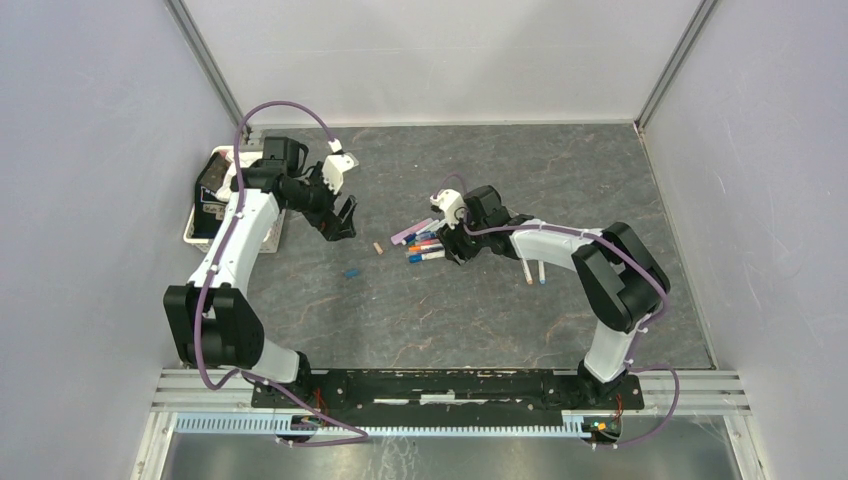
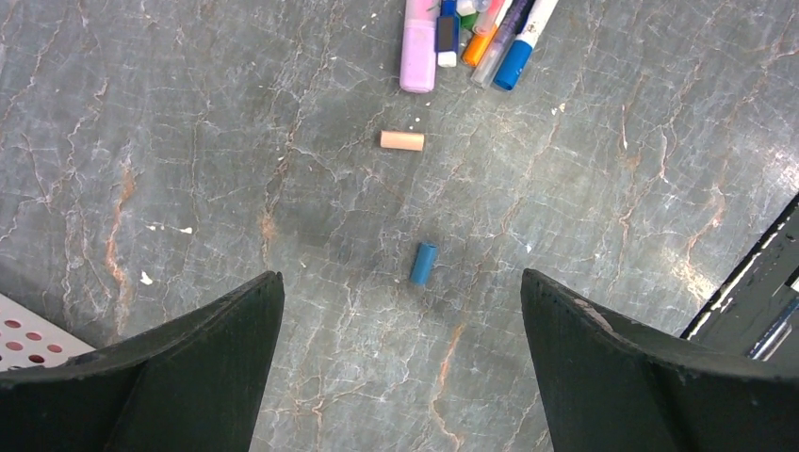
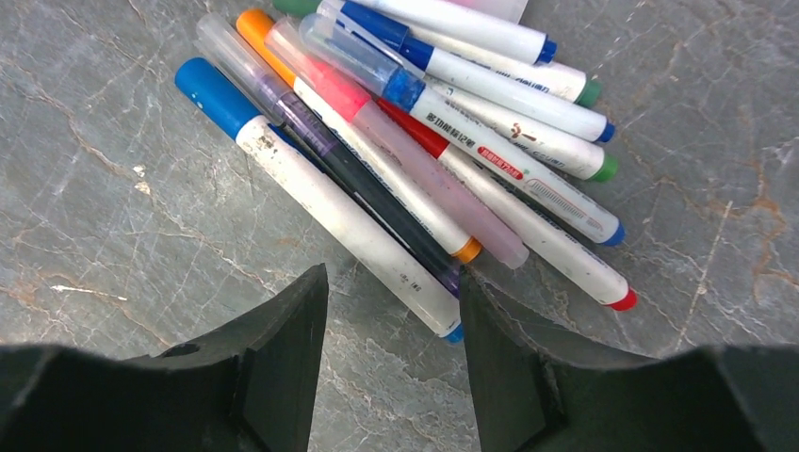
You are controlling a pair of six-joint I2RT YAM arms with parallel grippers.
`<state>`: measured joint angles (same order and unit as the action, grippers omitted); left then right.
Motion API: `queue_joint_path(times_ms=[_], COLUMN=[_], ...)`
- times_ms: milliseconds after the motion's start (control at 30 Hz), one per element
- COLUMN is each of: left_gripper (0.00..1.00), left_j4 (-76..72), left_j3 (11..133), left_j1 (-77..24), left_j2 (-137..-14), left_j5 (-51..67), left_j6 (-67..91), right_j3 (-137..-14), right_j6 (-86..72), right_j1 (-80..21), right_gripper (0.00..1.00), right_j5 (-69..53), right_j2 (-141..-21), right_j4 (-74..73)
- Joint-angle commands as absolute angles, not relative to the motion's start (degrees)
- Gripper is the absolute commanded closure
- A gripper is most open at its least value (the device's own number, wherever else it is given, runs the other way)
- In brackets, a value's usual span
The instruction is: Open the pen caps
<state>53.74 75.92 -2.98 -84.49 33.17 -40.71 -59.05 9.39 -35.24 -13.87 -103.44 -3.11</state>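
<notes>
Two loose pen caps lie on the table: a blue one and a peach one. My left gripper hangs wide open above the blue cap and holds nothing. A pile of capped pens lies mid-table. My right gripper is low over the pile's near edge, jaws apart. The tail of a white pen with a blue cap lies between them, close to the right finger.
A white perforated tray sits at the far left behind the left arm. Two more pens lie by the right arm's forearm. Walls enclose the table on three sides.
</notes>
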Motion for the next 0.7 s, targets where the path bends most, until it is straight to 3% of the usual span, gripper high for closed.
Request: queue_joint_path(times_ms=[0,667], left_gripper=[0.0,0.0], left_j4=[55.2,59.1], left_j3=[77.5,77.6], left_j1=[-2.8,-2.9], left_j2=[-83.8,-83.7], left_j5=[34.8,37.9], left_j6=[-39.2,-43.7], right_j3=[-60.6,-47.0], right_j6=[10.1,7.1], right_j1=[-35.6,-41.1], right_gripper=[0.43,0.58], right_j5=[-15.8,-11.4], right_j2=[-104.4,-96.1], right_j4=[-2.8,1.2])
